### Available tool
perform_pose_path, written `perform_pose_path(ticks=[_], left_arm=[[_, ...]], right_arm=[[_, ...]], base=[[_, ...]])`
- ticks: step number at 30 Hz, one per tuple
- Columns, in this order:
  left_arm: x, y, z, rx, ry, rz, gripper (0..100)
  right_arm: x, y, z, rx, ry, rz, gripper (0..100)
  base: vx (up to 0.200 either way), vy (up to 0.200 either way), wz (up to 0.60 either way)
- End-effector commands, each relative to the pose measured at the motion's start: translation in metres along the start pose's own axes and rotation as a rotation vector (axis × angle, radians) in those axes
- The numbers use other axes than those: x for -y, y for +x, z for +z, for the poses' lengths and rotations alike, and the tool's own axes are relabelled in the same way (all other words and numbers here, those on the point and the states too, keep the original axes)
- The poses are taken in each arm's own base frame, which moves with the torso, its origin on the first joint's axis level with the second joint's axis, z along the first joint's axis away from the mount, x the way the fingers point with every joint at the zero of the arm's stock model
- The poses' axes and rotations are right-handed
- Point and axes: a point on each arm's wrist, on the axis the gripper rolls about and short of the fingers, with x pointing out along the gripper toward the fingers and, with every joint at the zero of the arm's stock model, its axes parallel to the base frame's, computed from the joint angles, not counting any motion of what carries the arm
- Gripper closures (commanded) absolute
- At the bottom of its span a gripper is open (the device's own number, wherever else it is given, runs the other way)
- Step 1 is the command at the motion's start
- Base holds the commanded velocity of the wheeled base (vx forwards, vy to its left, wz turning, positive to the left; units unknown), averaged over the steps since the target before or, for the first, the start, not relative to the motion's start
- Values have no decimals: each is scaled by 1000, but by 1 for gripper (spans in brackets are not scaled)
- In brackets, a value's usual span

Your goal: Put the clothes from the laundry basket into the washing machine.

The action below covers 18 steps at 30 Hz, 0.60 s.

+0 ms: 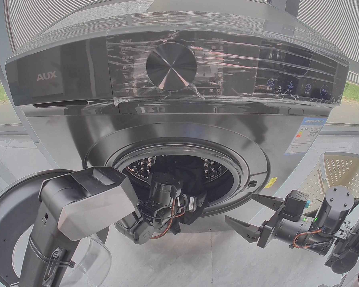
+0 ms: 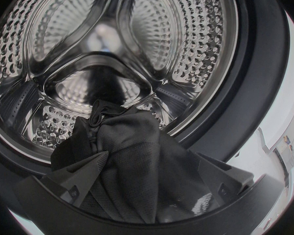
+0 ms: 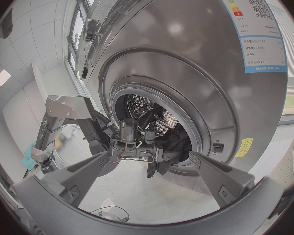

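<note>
A: Where's the black garment (image 2: 137, 137) just now?
B: At the mouth of the washing machine (image 1: 179, 116), not properly in. Most of it is bunched over the lower edge of the door seal (image 2: 251, 82), and the right wrist view shows a tail hanging down outside the opening, in front of the drum (image 2: 98, 49)

A: And the left gripper (image 2: 148, 154)?
B: Right at the opening, its 2 fingers spread wide with the cloth heaped between them. They stand about as far apart as those of the right gripper (image 1: 239, 207), so I'd call it a loose cradle, not a pinch. The right gripper hangs agape with nothing in it, off to the right between the machine and the laundry basket (image 1: 343, 172)

A: So how would you finish this step well?
B: I judge 1 thing matters most: depth. Cloth let go on the seal tends to slide back out, and soft fabric like this drags on rubber. I'd close on a good bunch first, carry it well past the seal and low over the drum floor, and part from it there. Then draw the arm straight back along its own line, so the fingers don't snag a fold

A: And the tail outside?
B: It needs checking before the door (image 1: 8, 212) is swung shut. Anything lying across the seal would be trapped
</note>
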Motion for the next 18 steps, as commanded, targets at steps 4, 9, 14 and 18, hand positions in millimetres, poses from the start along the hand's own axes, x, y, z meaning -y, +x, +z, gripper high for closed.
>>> perform_pose_path(ticks=[4,9,14,18], left_arm=[[-5,15,-20,-22,1,11,0],[-6,16,-18,-15,0,15,100],[-9,23,0,68,-12,34,100],[-18,30,18,139,-22,72,100]], right_arm=[[-1,0,1,6,9,4,0],[-1,1,0,5,14,5,0],[-3,1,0,3,14,14,0],[-3,0,0,4,14,14,0]], base=[[0,0,0],[0,0,0],[0,0,0],[0,0,0]])
